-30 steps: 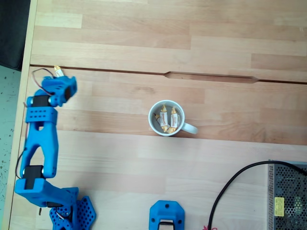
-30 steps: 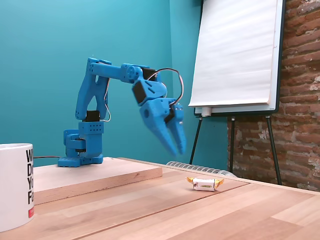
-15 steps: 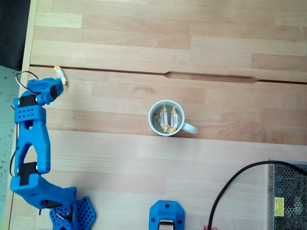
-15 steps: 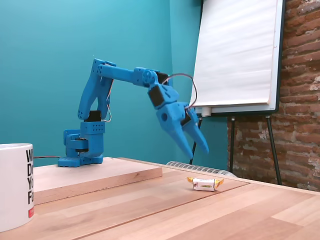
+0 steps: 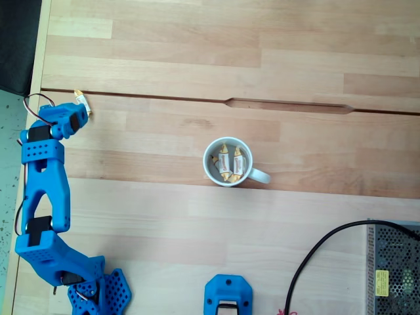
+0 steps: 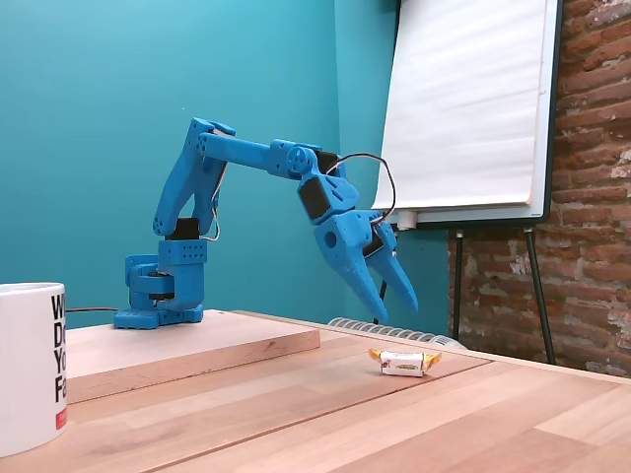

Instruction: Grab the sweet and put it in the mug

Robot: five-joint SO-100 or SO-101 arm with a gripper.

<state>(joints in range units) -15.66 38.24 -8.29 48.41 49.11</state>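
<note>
A: Change since half a sec ago? Arm (image 6: 246, 153) is seen stretched a bit further out and lower in the side fixed view; gripper (image 6: 394, 304) has been brought nearer the sweet (image 6: 402, 363). In the top-down fixed view the arm (image 5: 44, 190) has been shifted only slightly; mug (image 5: 226, 162) and sweet (image 5: 83, 102) are left where they were.

B: Gripper state?

A: Fingers are seen spread apart, nothing held betw. them. Tips are pointed down, hung just above the sweet, at approx. 12 o'clock from it in the side view. No contact is seen.

B: Sweet position?

A: It is laid flat on the wooden table (image 5: 262, 59), apart from the mug. In the top-down view it is found at approx. 10 o'clock from the mug, well apart, just at the tip of the gripper (image 5: 79, 111) near the table's left edge.

B: And the mug?

A: Upright, mid-table in the top-down view, handle pointed to approx. 4 o'clock. Wrapped sweets (image 5: 230, 161) are seen inside it. In the side view the mug (image 6: 32, 365) is cut off at the left edge, black lettering shown on its wall.
</note>
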